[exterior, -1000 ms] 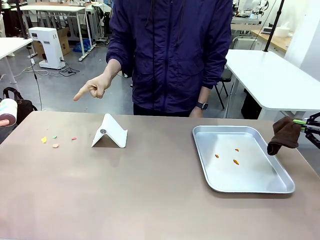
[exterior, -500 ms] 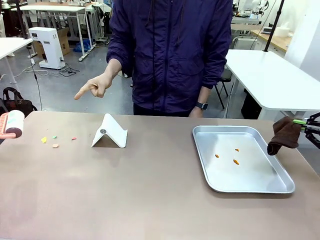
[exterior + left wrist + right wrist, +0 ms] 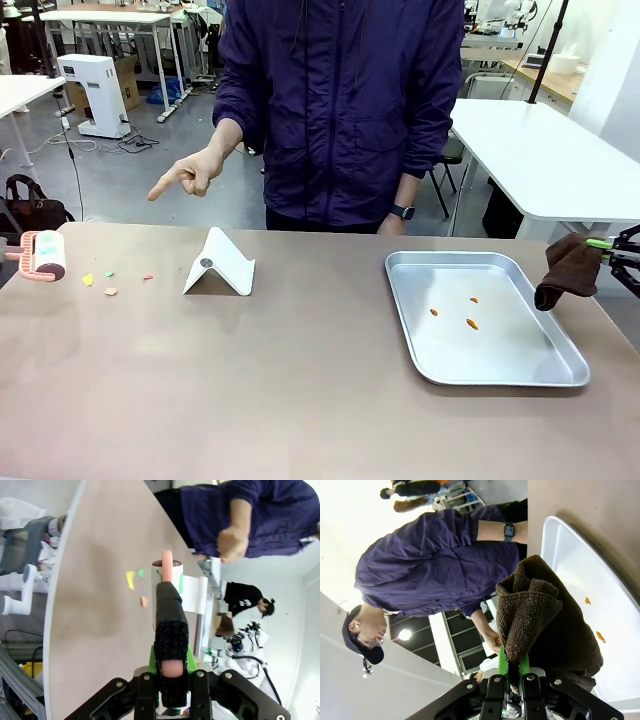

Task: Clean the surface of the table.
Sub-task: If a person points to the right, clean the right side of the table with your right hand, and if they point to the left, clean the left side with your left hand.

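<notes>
At the left edge of the taupe table point(image 3: 300, 380) a lint roller point(image 3: 42, 256) with a pink handle hovers just left of a few small coloured crumbs point(image 3: 100, 283). In the left wrist view my left gripper point(image 3: 171, 662) is shut on the roller's handle, and the roller point(image 3: 167, 572) points at the crumbs point(image 3: 130, 579). My right gripper point(image 3: 605, 245) hangs at the table's right edge, shut on a dark brown cloth point(image 3: 568, 268). The right wrist view shows the same gripper point(image 3: 512, 662) pinching that cloth point(image 3: 535, 620) beside the tray point(image 3: 580, 570).
A silver tray point(image 3: 520, 365) lies at the right with three orange bits point(image 3: 470, 323) in it. A white folded stand point(image 3: 220, 265) sits right of the crumbs. The person stands at the far side, one hand point(image 3: 190, 175) pointing down towards the crumbs.
The lint roller has come down and to the right, closer to the crumbs. The right gripper, cloth and the person's pointing hand have stayed put.
</notes>
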`<state>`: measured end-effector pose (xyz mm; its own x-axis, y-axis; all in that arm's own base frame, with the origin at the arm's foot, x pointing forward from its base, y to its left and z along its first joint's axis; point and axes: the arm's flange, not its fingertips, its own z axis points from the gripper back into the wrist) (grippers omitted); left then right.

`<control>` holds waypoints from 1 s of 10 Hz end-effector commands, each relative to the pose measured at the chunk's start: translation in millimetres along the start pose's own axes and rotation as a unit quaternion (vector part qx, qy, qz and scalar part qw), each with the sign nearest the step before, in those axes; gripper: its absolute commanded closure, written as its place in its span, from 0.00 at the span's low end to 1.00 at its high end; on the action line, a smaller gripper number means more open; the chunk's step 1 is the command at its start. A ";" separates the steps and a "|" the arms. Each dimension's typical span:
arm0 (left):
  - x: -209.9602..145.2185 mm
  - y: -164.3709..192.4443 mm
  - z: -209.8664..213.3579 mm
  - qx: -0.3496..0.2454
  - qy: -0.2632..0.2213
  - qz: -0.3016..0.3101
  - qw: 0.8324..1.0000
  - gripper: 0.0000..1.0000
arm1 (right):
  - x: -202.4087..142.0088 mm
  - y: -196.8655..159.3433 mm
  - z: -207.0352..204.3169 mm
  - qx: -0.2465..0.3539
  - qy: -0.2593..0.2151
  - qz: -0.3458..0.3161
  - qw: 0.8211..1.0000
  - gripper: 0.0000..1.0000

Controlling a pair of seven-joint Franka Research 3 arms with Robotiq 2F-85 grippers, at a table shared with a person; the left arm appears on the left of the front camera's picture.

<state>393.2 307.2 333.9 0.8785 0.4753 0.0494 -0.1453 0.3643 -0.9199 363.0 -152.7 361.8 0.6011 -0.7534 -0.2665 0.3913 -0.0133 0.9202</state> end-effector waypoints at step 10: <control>39.8 -3.7 -61.3 0.148 0.033 0.068 0.986 0.78 | -1.9 3.9 3.5 0.000 0.007 -0.002 1.000 1.00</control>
<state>444.0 274.2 324.9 0.8743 0.4821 -0.0575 -0.3244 0.4921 -0.8078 363.0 -152.7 361.8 0.6011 -0.7534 -0.2666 0.3914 -0.0133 0.9201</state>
